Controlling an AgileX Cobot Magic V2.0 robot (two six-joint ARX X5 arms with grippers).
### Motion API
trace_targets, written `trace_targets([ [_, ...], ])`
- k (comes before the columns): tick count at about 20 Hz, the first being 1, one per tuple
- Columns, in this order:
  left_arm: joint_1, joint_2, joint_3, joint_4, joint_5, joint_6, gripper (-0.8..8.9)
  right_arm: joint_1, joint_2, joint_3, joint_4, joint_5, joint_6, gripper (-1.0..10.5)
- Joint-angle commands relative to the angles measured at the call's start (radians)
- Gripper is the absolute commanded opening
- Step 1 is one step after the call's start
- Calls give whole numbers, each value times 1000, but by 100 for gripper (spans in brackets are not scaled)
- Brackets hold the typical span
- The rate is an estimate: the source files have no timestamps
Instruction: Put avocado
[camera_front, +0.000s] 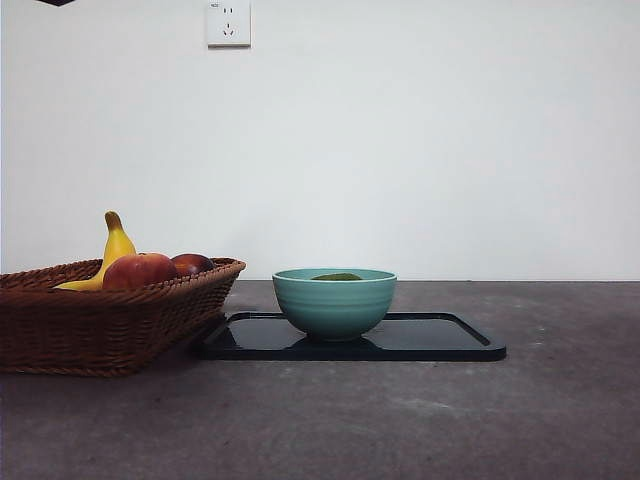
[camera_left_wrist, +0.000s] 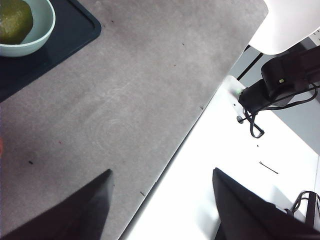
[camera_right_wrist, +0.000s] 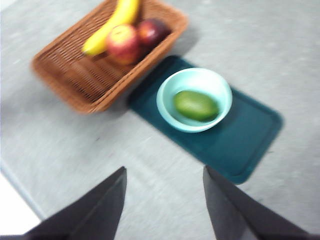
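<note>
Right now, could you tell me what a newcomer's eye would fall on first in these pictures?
First the green avocado lying in the pale teal bowl, which stands on a dark tray at mid-table. Next, beside the tray, the wicker basket holding a banana and reddish fruit. Both grippers hang open, well above the table.

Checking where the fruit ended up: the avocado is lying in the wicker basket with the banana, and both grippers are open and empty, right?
Not quite. The avocado lies in the green bowl on the dark tray, as the right wrist view shows. The banana is in the basket, and both grippers are open and empty.
</note>
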Motion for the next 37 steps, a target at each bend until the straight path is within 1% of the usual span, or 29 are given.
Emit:
trace_targets([
  [1,-6,5,7,8,5,12,310,41,-89,-114,54,-4,28,246],
  [2,-6,6,7,8,5,12,310,60,-131,-171,71,-16,45,246],
  [4,-6,6,7,8,5,12,310,92,-203,-272,98,-76,65,246],
  [6,-5,6,7,8,5,11,310,112,-249,-336,102,-89,75,245],
  [14,-6,5,7,8,5,11,299,119,-270,-352,110,-89,75,244],
  [15,-6,5,7,8,5,12,240,119,-270,-353,110,-89,75,216],
  [16,-6,6,7,8,5,11,144,119,-270,-353,109,-89,75,127],
  [17,-6,6,7,8,5,12,36,119,-270,-353,109,-89,75,3],
  [18,-6,5,7,8,5,12,9,119,-270,-353,109,-89,75,8],
  [22,-6,5,7,7,5,11,9,119,-270,-352,111,-76,75,8],
  [32,-6,5,7,7,5,12,8,119,-270,-352,111,-77,74,8],
  [35,-1,-9,8,57,1,16,9,119,-270,-352,111,-77,74,8],
  [37,31,-51,2,152,-18,98,9,119,-270,-352,111,-77,74,8],
])
